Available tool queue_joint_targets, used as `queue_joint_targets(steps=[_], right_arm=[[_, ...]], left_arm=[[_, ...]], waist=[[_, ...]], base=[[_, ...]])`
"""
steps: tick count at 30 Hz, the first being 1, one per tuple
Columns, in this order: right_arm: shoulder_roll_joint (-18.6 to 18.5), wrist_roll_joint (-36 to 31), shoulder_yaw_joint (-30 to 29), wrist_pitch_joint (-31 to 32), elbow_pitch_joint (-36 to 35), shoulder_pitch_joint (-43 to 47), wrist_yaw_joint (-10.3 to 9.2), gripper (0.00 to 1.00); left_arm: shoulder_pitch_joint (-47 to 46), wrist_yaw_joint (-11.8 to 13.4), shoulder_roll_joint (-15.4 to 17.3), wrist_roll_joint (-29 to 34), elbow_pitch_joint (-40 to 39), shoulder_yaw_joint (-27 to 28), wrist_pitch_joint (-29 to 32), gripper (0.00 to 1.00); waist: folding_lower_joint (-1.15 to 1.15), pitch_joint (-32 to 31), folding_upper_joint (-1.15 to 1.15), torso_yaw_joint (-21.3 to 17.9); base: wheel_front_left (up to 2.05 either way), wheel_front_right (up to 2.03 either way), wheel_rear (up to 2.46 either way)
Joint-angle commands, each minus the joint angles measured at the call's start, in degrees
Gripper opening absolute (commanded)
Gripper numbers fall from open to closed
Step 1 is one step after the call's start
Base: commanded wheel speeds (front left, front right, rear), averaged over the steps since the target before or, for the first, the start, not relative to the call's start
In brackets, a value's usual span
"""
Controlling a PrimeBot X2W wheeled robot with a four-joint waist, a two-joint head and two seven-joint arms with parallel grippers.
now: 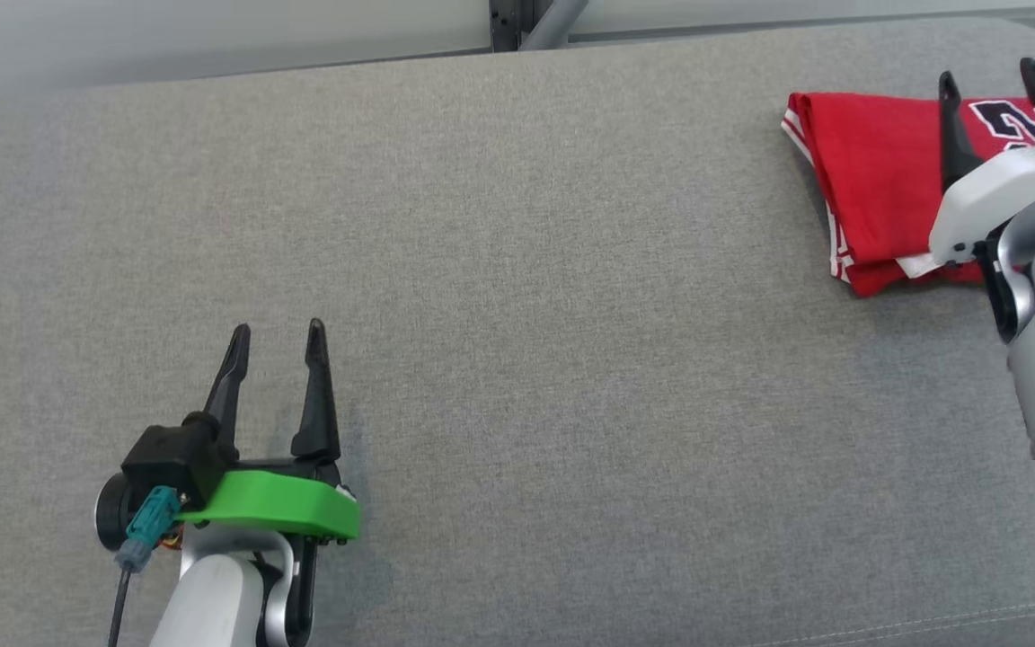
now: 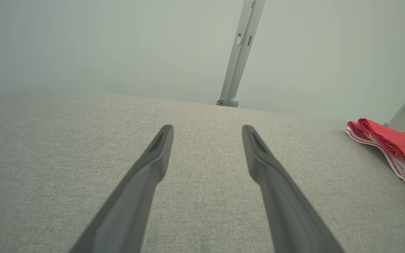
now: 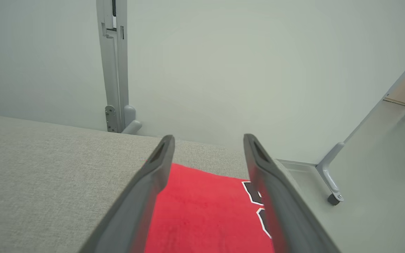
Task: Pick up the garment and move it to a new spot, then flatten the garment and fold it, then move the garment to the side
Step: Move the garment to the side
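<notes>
Head view gives you the whole picture: one red garment [image 1: 877, 180], folded into a compact stack with white trim along its edges and a dark number on top. It lies at the far right end of the grey padded surface [image 1: 517, 270], close to the far edge. Your right gripper [image 1: 989, 72] is poised over it, two dark fingers spread wide. In the right wrist view the red cloth runs between and beneath those fingers with nothing pinched, so it looks empty, though you can't tell whether the tips brush the fabric. Your left gripper [image 1: 278, 328] sits well apart at the near left over bare grey fabric, also spread wide and holding nothing. So where are you? Nearly home, by the look of it: the garment reads as flattened, folded and set off to the side. What's left seems to be only drawing the right arm clear, unless you judge the skewed lower layers need a tidy. The count: one garment, one surface, two grippers, four fingers, and one grey upright post [image 1: 526, 22] beyond the far edge.
</notes>
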Motion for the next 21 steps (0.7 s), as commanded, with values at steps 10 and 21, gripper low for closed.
queue_joint_targets(steps=[10,21], right_arm=[[5.0,8.2,2.4,-1.4,-14.9,15.4,-0.11,1.00],[12.6,7.3,0.4,-1.2,-34.4,35.4,-0.10,1.00]], left_arm=[[5.4,2.8,1.5,0.6,0.2,1.9,-0.6,1.00],[9.8,3.5,1.5,0.7,1.0,2.3,-0.9,1.00]], waist=[[0.00,-6.9,0.17,-1.4],[0.00,-10.3,0.17,-0.6]], base=[[0.00,0.00,0.00],[0.00,0.00,0.00]])
